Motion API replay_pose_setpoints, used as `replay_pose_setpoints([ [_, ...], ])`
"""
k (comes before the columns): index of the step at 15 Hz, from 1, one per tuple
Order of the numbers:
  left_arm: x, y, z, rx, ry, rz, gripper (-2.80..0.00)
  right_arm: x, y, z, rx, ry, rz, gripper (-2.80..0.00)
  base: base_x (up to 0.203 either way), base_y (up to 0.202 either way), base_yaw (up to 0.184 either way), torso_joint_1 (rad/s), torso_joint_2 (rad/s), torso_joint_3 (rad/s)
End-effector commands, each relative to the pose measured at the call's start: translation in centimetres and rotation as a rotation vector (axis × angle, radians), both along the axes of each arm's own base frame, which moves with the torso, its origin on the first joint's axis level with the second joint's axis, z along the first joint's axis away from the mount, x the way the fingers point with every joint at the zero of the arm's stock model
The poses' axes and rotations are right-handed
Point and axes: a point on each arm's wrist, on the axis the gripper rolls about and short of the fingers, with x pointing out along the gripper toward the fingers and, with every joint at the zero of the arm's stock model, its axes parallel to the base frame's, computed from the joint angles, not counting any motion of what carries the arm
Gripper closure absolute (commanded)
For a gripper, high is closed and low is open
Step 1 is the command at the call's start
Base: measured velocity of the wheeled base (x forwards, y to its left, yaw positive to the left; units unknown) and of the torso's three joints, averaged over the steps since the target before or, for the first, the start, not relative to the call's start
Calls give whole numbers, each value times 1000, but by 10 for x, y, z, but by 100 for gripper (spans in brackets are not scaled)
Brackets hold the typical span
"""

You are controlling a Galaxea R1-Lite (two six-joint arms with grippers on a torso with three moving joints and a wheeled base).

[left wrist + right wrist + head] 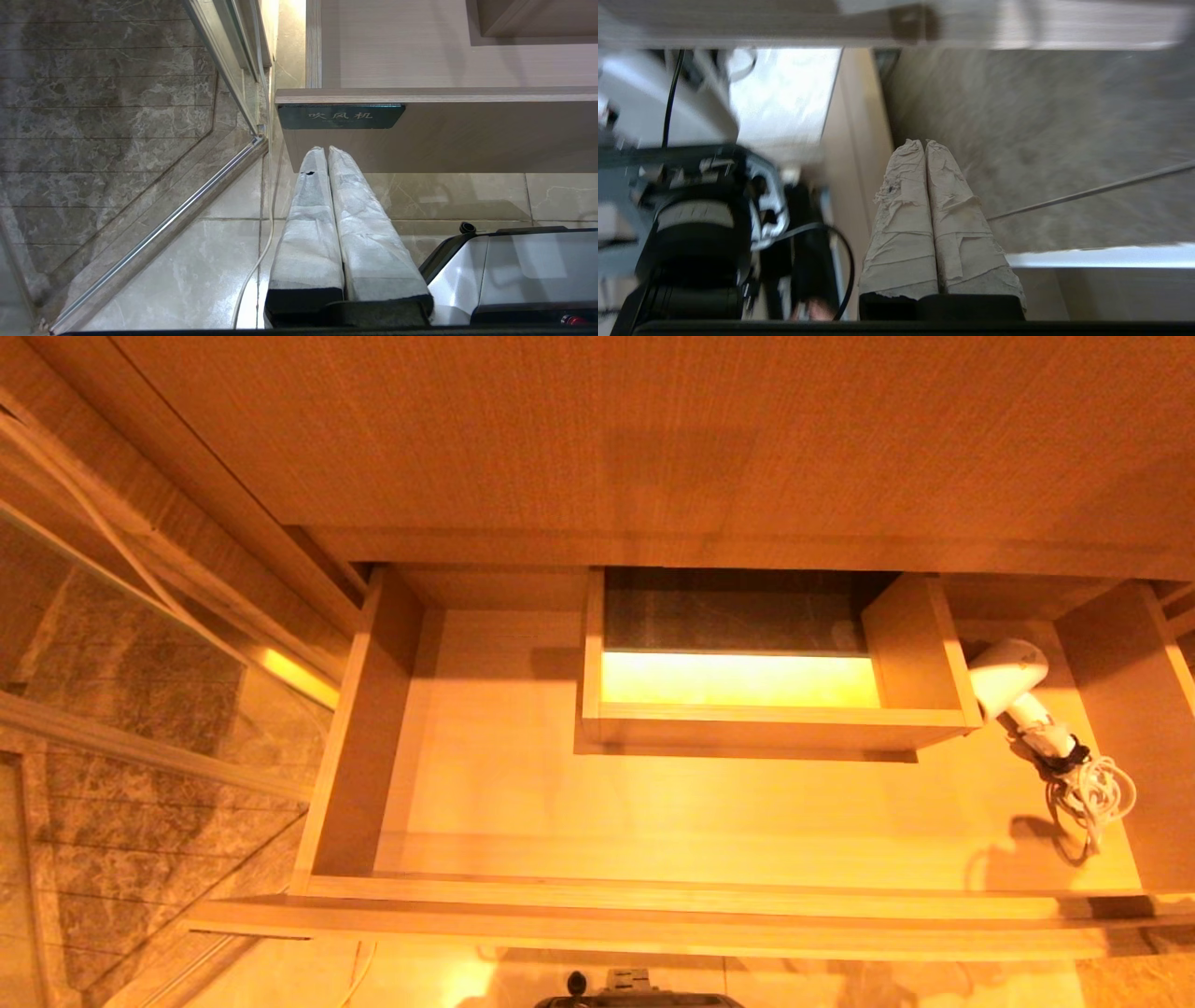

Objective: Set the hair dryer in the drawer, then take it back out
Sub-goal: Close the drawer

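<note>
You see the drawer (709, 821) pulled out wide under the wood countertop (653, 439). The hair dryer (1013, 686) lies inside it, on the drawer floor at the robot's right end, just beside the boxed cut-out (766, 723) in the middle. Its rounded head points toward the back, and its short handle runs toward the front. The bundled white cord (1092, 793), held with a black tie, lies at the end of the handle, near the right wall of the drawer.

No arm shows in the head view. In the left wrist view you find the left gripper (327, 151) parked low, just below the drawer front, close under the small dark label plate (340, 116). Its two wrapped fingers (310, 219) are pressed together and hold nothing. In the right wrist view the right gripper (924, 144) is also clenched, with its wrapped fingers (906, 224) touching each other and empty. It hangs over the stone floor (1041, 149), apart from the hair dryer.
</note>
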Motion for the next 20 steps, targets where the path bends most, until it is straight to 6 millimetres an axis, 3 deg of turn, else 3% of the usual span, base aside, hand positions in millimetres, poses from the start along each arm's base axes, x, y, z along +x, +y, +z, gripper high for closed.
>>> replay_pose_setpoints([
  [1,0,0,0,0,1,0,0,7,-5,-14,39,70,3,0,0,0,0,0,0,0],
  [11,0,0,0,0,1,0,0,22,-13,-34,86,166,-39,0,0,0,0,0,0,0],
  [20,0,0,0,0,1,0,0,36,-18,-35,78,138,-80,0,0,0,0,0,0,0],
])
